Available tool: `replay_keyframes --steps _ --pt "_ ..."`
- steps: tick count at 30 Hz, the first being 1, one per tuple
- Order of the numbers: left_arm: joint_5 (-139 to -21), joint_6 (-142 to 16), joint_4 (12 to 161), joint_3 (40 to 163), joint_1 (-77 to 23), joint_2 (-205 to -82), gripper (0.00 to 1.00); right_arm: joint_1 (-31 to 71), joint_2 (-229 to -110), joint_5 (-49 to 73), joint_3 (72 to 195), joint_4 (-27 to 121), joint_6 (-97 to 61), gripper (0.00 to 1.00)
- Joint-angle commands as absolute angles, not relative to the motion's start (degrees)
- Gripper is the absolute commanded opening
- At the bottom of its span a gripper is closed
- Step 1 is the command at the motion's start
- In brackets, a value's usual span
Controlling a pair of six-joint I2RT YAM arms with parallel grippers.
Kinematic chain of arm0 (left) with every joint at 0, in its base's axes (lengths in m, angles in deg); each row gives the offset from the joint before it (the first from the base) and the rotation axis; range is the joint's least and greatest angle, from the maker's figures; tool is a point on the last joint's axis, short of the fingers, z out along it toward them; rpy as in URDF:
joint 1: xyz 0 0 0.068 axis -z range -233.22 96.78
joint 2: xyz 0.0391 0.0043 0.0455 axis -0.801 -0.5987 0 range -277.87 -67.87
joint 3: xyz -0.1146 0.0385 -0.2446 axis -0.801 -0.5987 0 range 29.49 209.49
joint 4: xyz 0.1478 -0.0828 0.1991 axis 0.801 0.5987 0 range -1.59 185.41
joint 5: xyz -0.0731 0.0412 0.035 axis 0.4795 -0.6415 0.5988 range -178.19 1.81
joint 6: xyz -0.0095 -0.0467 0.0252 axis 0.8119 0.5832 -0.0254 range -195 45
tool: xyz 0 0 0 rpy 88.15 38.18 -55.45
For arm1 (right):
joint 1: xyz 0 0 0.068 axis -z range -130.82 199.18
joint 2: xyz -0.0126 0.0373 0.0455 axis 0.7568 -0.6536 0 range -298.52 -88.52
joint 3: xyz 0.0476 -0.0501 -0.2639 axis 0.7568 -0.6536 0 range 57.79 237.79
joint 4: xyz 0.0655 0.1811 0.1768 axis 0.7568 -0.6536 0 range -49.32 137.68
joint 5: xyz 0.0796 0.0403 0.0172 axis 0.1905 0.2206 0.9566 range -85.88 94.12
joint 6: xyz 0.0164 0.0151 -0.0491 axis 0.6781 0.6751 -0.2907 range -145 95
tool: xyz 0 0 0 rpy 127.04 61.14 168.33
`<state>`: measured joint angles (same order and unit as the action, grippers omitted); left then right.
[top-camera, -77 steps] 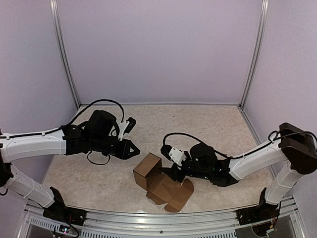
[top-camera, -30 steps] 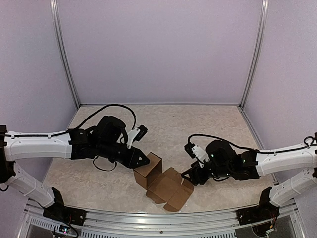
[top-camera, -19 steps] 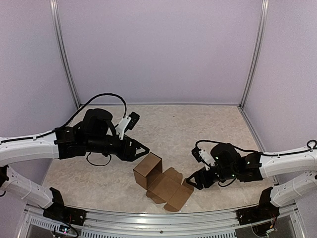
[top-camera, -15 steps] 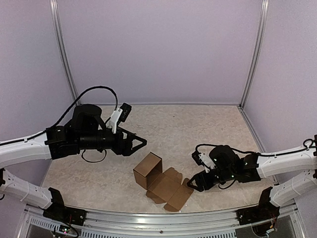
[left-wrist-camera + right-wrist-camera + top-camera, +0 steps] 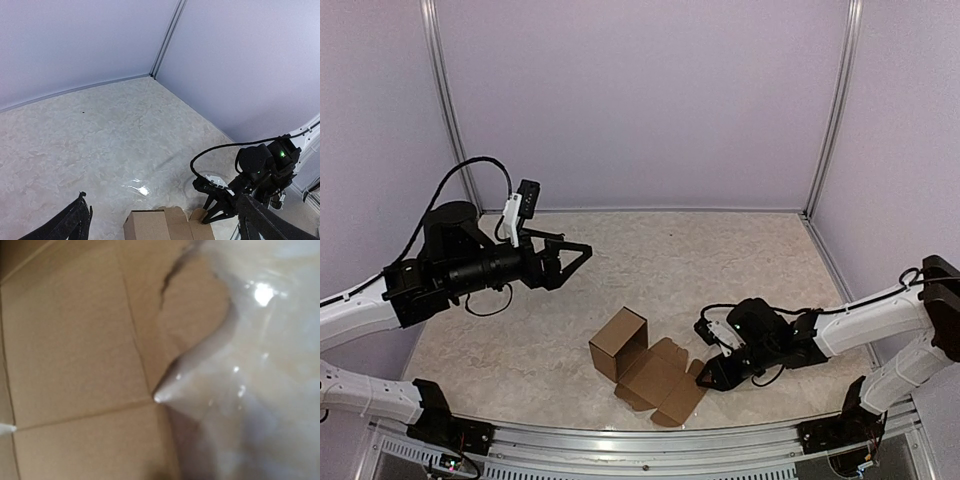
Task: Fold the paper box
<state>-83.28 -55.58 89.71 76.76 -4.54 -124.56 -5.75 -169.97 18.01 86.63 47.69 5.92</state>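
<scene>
Left wall: you have the left post [image 5: 450,120] at the far left corner of the desk [image 5: 720,250], and the left arm [image 5: 430,285] reaches in from that side, close along the wall.
Left claw: your left claw [image 5: 575,263] hangs above the desk with its fingers spread wide and nothing between them. It is well apart from the paper box and points toward the middle.
Paper box: the paper box [image 5: 645,365] lies near the middle of the front edge, just behind the front rail [image 5: 650,440]. It is well apart from the back wall and from both side walls.
Box edges: one part stands up as a small open cube on the left. The flaps lie flat toward the right and front, and a rounded tab [image 5: 200,310] rests on the desk at the right edge.
Right claw: your right claw [image 5: 705,373] is low on the desk, its tip at the box's right flap edge. It is about a quarter open and closing at the cardboard.
Right arm: the right arm [image 5: 865,320] stretches low over the desk from the right front corner.
Right wall: the right post [image 5: 832,120] marks the far right corner, well apart from the right claw.
</scene>
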Motion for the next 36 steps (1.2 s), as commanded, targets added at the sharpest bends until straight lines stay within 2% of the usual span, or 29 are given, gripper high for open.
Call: replay_keyframes --steps 1,7,12,22,32,36 --pt "-85.5 -54.6 92.0 75.7 -7.2 -123.5 0.99 -5.3 -171.9 19.5 89.1 44.9 2.2 0.20" --pt "-87.5 -53.6 93.0 72.4 -10.1 -120.5 0.99 -5.4 -171.8 19.2 92.5 40.9 -1.8 0.00" --pt "-89.4 -53.8 95.2 71.5 -10.5 -119.3 0.99 -5.3 -171.8 19.5 97.1 36.3 -6.5 0.00" --pt "-91.7 -54.4 97.7 71.1 -10.6 -117.0 0.99 -6.1 -167.7 10.8 110.3 19.4 -22.8 0.00" --pt "-90.1 -54.0 96.4 69.9 -10.6 -117.5 0.99 -6.1 -167.8 -0.3 125.3 4.0 -38.9 0.00" --pt "-86.9 -53.3 93.4 69.1 -10.6 -119.0 0.99 -6.2 -168.3 -0.4 129.9 -2.4 -50.1 0.00"
